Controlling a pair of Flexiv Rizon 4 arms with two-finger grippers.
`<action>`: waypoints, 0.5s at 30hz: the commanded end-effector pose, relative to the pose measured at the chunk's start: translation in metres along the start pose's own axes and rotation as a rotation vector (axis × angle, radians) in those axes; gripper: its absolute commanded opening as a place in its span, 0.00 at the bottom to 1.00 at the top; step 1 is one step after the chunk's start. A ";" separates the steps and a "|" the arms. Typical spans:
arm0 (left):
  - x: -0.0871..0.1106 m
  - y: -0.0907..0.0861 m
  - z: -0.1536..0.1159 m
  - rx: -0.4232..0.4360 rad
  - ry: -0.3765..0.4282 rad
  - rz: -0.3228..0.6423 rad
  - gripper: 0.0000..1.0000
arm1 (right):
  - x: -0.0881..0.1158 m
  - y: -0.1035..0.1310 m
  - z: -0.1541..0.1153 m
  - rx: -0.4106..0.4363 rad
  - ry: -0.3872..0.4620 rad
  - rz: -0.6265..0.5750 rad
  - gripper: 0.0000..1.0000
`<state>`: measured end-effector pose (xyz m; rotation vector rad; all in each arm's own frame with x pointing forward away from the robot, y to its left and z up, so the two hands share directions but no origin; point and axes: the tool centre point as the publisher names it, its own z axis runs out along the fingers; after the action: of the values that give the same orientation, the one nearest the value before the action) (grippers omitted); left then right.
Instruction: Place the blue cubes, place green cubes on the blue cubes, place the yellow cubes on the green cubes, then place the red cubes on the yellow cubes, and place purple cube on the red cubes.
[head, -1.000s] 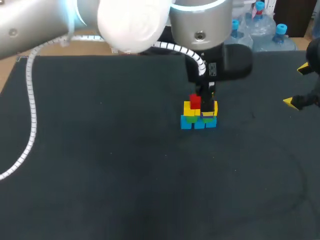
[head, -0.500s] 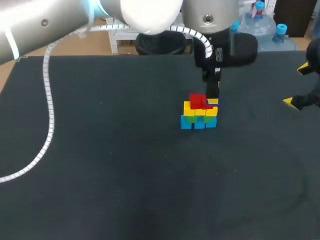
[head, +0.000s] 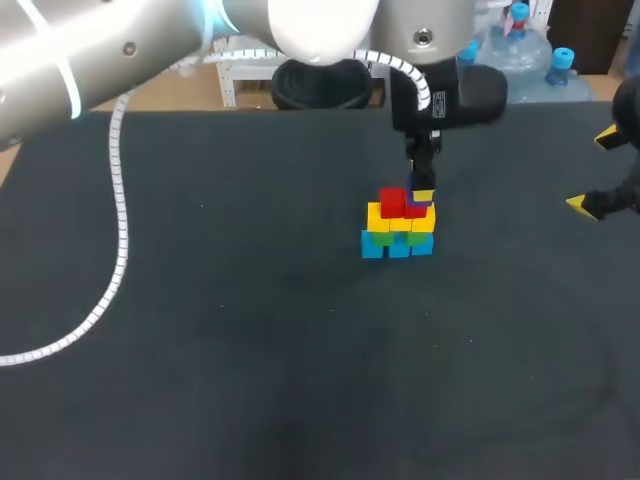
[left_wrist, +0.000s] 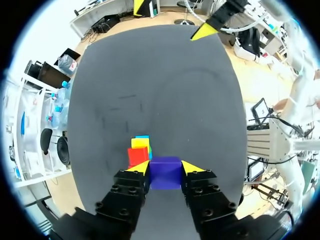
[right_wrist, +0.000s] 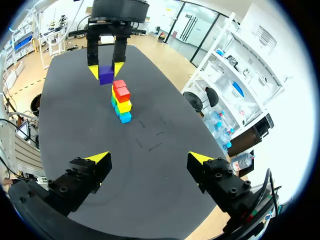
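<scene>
In the head view, the left gripper is hanging just over the far right side of the stack, and the purple cube is barely showing in it above the red cubes. The right gripper is waiting near the table edge, well apart. In the left wrist view, both fingers are pressing the purple cube from two sides, with the red cubes lying beside and below one finger rather than under the cube. So the job, I judge, is sliding across until the cube is centring over both reds, then lowering straight and letting go gently. In the right wrist view, its own fingers are standing wide apart on nothing, and dark cloth is lying open all round the stack, leaving plenty of room for backing off.
</scene>
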<state>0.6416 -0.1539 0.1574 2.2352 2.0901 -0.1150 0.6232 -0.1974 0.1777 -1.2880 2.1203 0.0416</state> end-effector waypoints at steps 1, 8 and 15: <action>0.000 0.005 0.004 0.000 0.002 -0.007 0.00 | 0.001 0.002 0.001 0.010 -0.002 0.002 1.00; 0.006 0.010 0.014 -0.004 0.005 -0.028 0.00 | 0.001 0.002 0.001 0.010 -0.002 0.002 1.00; 0.008 0.018 0.020 -0.007 0.007 -0.043 0.00 | 0.001 0.002 0.001 0.010 -0.002 0.002 1.00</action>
<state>0.6560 -0.1469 0.1395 2.1848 2.1347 -0.0983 0.6232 -0.1974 0.1777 -1.2880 2.1203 0.0416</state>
